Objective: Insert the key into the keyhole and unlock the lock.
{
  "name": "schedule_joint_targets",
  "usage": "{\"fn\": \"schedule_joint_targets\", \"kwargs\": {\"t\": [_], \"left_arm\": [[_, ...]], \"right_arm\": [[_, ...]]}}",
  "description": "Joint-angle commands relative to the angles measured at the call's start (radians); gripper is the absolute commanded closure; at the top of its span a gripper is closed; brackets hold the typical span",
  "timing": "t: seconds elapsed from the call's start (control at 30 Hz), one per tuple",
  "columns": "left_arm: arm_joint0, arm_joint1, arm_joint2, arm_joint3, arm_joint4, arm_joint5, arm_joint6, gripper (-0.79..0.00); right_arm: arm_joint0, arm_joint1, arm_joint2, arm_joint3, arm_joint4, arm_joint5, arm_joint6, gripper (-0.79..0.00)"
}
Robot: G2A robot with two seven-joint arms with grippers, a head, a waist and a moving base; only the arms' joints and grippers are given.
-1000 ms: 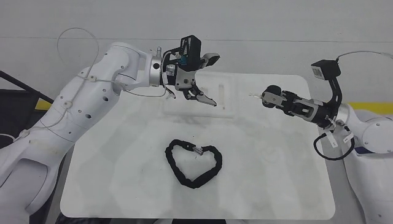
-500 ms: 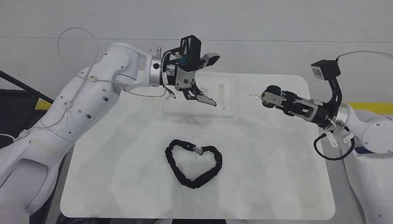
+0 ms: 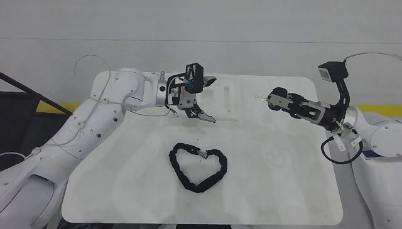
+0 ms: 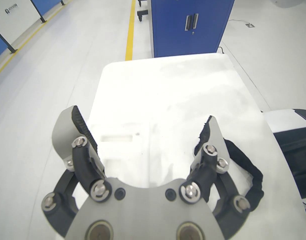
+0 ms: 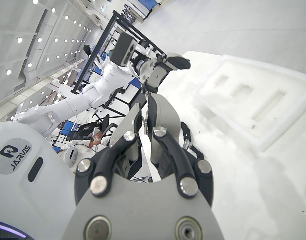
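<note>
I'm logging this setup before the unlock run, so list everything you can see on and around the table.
table: one, white, bearing the lock and tray.
lock: one, black cable loop, lying mid-table, nearer the robot than the tray.
foam tray: one, white with recesses, toward the table's far edge.
key: one, silvery, pinched in the right gripper, off the table.
cabinet: one, blue, on the floor beyond the table's end.
left gripper: one, silver and black, open, over the foam tray.
right gripper: one, silver and black, shut on the key, raised beside the tray.
</note>
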Motion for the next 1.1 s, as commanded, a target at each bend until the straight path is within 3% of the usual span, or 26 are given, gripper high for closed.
{"fn": "schedule_joint_targets", "kwargs": {"t": [0.0,0.27,0.53,0.8,1.07], "left_arm": [[0.022,-0.002,0.005,0.011,-0.006,-0.017,-0.004,-0.785],[0.071,-0.015,0.044,-0.008,0.033,-0.046,-0.069,-0.785],[0.097,0.0,0.086,-0.058,0.124,-0.046,-0.207,-0.785],[0.065,0.01,0.167,-0.04,0.156,-0.046,-0.282,-0.785],[-0.004,0.02,0.293,-0.048,0.136,-0.046,-0.27,-0.785]], "right_arm": [[0.0,0.0,0.0,0.0,0.0,0.0,0.0,0.0],[0.0,0.0,0.0,0.0,0.0,0.0,0.0,0.0],[0.0,0.0,0.0,0.0,0.0,0.0,0.0,0.0],[0.0,0.0,0.0,0.0,0.0,0.0,0.0,0.0],[0.0,0.0,0.0,0.0,0.0,0.0,0.0,0.0]]}}
